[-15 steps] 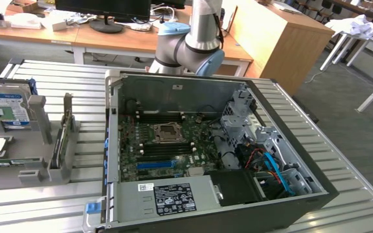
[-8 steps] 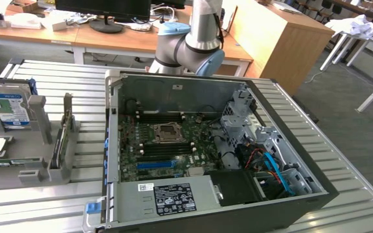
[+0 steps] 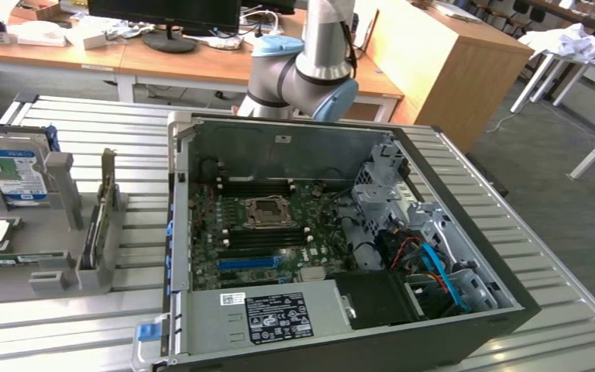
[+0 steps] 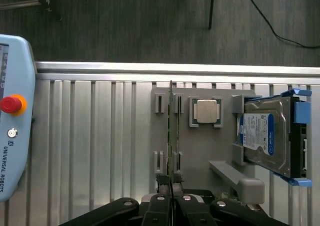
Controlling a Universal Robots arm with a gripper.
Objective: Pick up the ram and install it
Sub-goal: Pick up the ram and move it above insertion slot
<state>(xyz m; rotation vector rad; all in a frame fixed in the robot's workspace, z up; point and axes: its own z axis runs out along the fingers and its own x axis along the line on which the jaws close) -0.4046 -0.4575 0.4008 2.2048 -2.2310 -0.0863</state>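
Lettering "UNIVERSAL ROBOTS" marks the pendant (image 4: 15, 116); the hard drive (image 4: 265, 136) label is illegible. The ram (image 4: 171, 131) hangs above the grey holder. The gripper (image 4: 171, 188) is shut on the ram, holding it.

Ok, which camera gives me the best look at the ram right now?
The exterior view: the ram hangs from the gripper above the gray holder, its side face showing. The wrist view looks down its top edge, a thin line above the holder's slots.
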